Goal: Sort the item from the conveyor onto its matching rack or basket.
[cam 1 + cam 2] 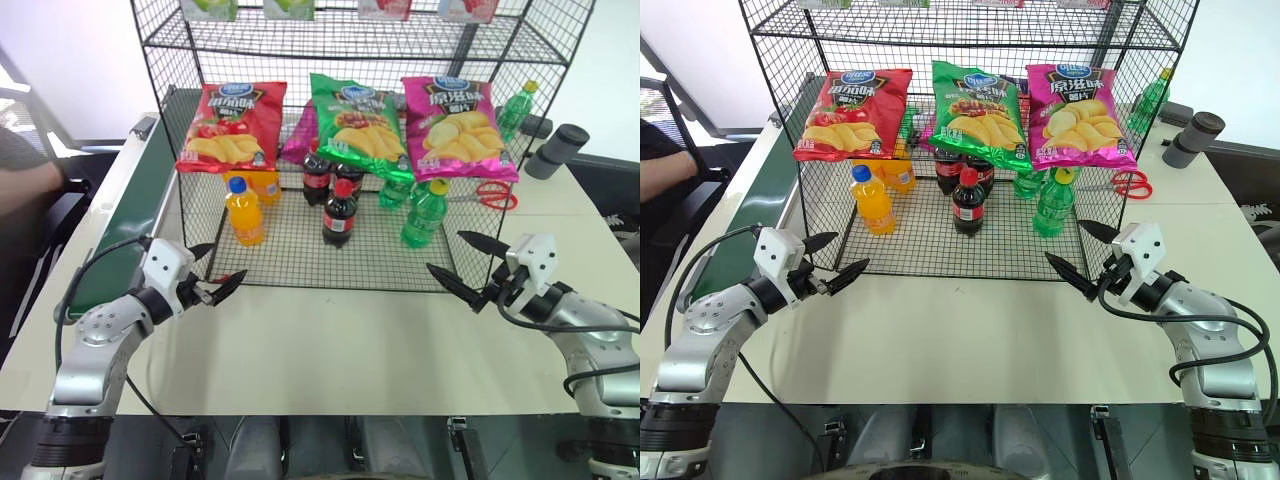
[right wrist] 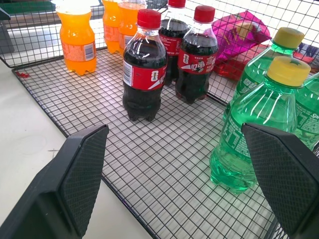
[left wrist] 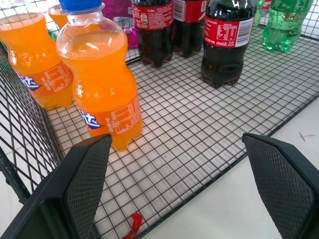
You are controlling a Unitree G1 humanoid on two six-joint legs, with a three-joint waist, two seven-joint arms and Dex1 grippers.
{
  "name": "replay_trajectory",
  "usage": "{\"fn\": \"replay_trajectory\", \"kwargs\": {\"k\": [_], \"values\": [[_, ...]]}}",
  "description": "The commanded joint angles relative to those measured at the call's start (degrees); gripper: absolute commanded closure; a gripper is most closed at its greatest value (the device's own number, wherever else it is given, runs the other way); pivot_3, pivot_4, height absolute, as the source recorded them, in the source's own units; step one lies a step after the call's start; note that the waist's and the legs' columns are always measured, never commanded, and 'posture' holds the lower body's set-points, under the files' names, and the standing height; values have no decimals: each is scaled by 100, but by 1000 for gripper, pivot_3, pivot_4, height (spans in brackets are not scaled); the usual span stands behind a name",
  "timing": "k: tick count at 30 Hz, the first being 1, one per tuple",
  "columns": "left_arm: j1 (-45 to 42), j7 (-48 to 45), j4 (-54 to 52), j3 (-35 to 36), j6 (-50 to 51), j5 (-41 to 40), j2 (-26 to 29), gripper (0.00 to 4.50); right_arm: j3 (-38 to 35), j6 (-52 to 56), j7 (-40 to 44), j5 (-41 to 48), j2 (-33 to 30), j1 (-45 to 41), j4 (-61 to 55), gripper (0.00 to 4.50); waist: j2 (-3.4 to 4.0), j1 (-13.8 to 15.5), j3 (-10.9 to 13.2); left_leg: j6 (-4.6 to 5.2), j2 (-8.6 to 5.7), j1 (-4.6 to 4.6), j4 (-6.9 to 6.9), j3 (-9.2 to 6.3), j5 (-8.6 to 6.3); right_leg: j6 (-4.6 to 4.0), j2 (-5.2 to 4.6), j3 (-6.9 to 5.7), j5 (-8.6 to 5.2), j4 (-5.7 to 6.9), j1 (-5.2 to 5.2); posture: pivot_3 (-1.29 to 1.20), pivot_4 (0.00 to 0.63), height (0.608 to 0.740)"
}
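Ahead of both my open, empty tools, left tool and right tool, the cola bottle stands upright on the rack base beside two like it, roughly midway between them, the conveyor beyond my left tool.

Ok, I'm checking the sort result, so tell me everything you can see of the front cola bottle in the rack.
The front cola bottle is small, clear plastic, full of dark cola, with a red cap and red label. It stands upright on the wire-mesh base tier of the black rack, just ahead of two matching cola bottles, apart from the orange soda bottle and green bottles. Nothing grips it.
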Motion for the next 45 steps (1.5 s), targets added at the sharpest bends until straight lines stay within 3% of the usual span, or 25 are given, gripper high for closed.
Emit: {"fn": "replay_trajectory", "kwargs": {"k": [1, 45], "values": [[13, -51, -149, 140, -111, -12, 77, 0, -71, -82, 19, 58, 31, 36, -93, 60, 0, 0, 0, 0, 0, 0, 0, 0, 0, 0, 0, 0, 0, 0, 0, 0, 150, 740], [259, 150, -441, 318, -1, -34, 168, 0, 244, 11, -23, -32, 25, -396, 103, 60, 0, -2, 0, 0, 0, 1, 2, 0, 0, 0, 1, 0, 0, 2, 1, 0, 150, 740]]}}
